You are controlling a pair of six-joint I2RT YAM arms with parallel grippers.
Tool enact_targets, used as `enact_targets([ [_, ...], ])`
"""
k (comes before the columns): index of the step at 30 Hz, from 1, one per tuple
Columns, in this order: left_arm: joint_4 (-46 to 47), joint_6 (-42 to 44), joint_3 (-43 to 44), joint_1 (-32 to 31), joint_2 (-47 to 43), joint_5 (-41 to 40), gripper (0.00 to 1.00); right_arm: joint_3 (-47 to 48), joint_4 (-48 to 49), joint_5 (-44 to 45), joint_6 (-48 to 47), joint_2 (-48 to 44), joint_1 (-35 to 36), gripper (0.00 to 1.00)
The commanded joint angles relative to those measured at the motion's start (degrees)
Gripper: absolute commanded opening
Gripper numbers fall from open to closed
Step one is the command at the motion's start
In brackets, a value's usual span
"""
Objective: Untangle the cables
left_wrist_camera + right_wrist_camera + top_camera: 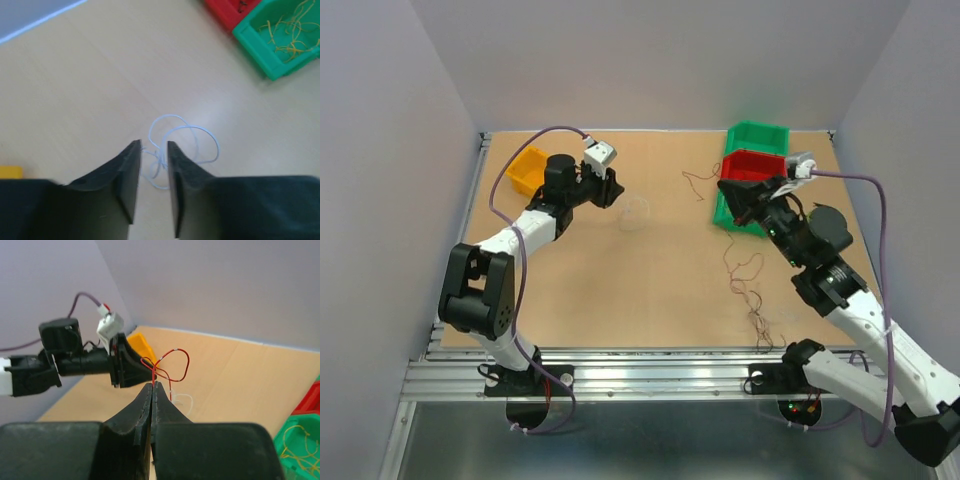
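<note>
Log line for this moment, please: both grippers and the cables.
left gripper: open, over white cable lying on table | right gripper: shut on red cable, held above table

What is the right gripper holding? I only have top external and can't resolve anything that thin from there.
Observer: In the right wrist view, the right gripper is shut on a hair-thin red wire that loops up above its closed jaws.
Operator: And the left one?
Observer: The left gripper has its jaws apart. A thin whitish wire curls on the table, between the jaws and just beyond them.
Operator: Anything in the bins?
Observer: The green plastic bin holds a scatter of thin yellow wires.
</note>
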Motion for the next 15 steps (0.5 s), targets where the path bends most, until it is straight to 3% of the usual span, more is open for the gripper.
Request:
enact_targets([
  [1,2.0,5.1,-1.6,-0.1,-6.5,2.2,0.65,3.8,9.8,-7.8,0.6,2.9,0.4,0.01],
  [2,2.3,5.1,-2.0,-0.1,-7.1,2.2,0.76,3.7,11.0,-9.0,0.7,4.6,0.4,0.0],
  [3,3.4,4.9,-3.1,-0.1,-8.6,2.0,0.78,3.7,13.1,-9.3,1.2,5.5,0.4,0.0],
  [11,5.0,4.1,-5.4,-0.1,-11.9,2.3,0.82,5.3,16.4,-10.2,2.9,13.2,0.4,0.01],
  [14,5.3,4.5,-6.2,-0.1,-13.1,7.3,0.84,6.2,17.3,-14.6,4.0,16.3,0.4,0.01],
  [15,5.4,6.3,-6.9,-0.1,-14.1,13.5,0.85,6.3,19.8,-16.7,4.8,18.0,0.4,0.01],
])
